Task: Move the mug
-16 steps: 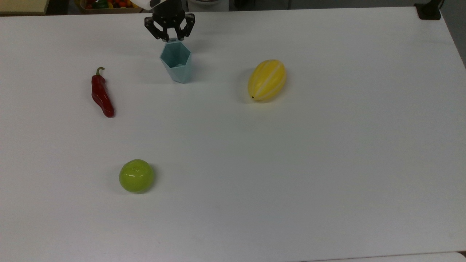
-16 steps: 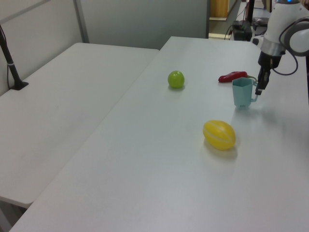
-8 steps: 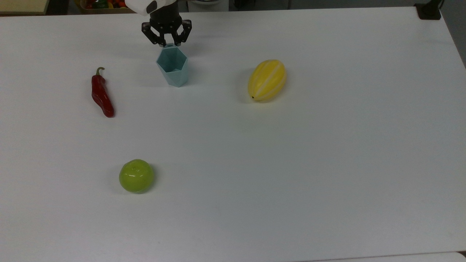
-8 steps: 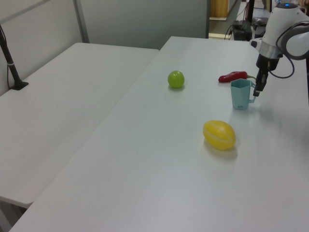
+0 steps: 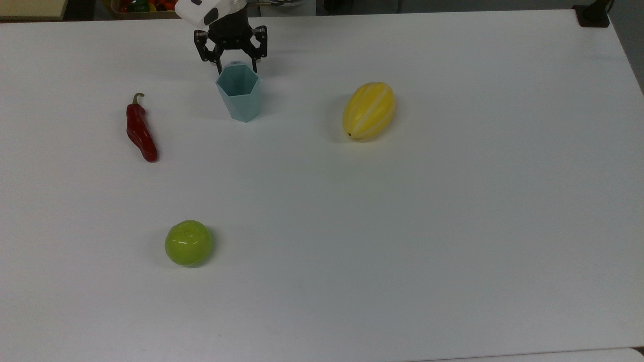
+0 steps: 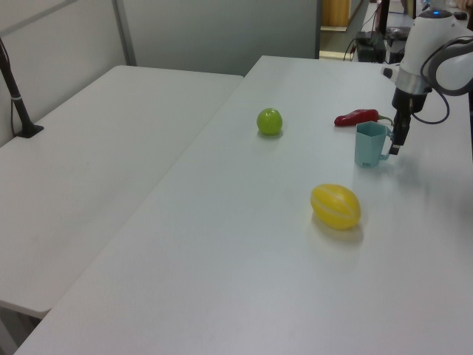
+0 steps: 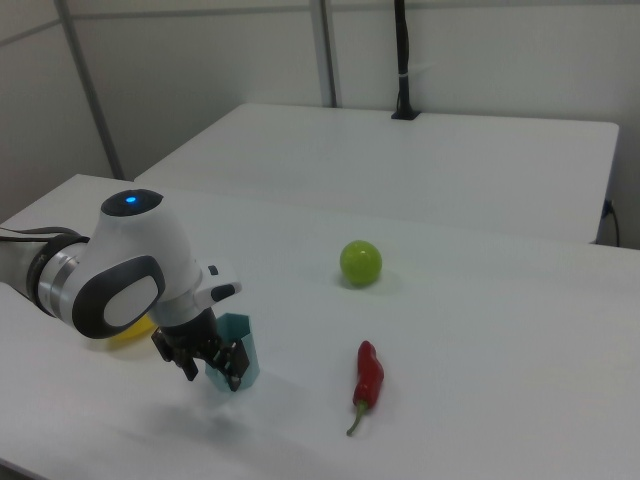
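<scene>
The mug (image 5: 239,94), a pale teal faceted cup, stands upright on the white table (image 5: 402,226) near its far edge in the top view. My gripper (image 5: 236,66) is right behind it, open, with one fingertip on each side of the small handle at the rim. The left view shows the mug (image 6: 368,144) with the gripper (image 6: 397,145) at its right side. From the right view, the mug (image 7: 240,360) is partly hidden behind the gripper (image 7: 212,368).
A red chili pepper (image 5: 141,128) lies to the top view's left of the mug, a yellow melon (image 5: 369,110) to its right, and a green apple (image 5: 188,243) nearer the front. A black clamp (image 5: 593,15) sits on the far right corner. A second table (image 6: 96,163) adjoins.
The gripper carried the mug a little to the top view's left by its handle, then spread its fingers and let go. The mug now stands free.
</scene>
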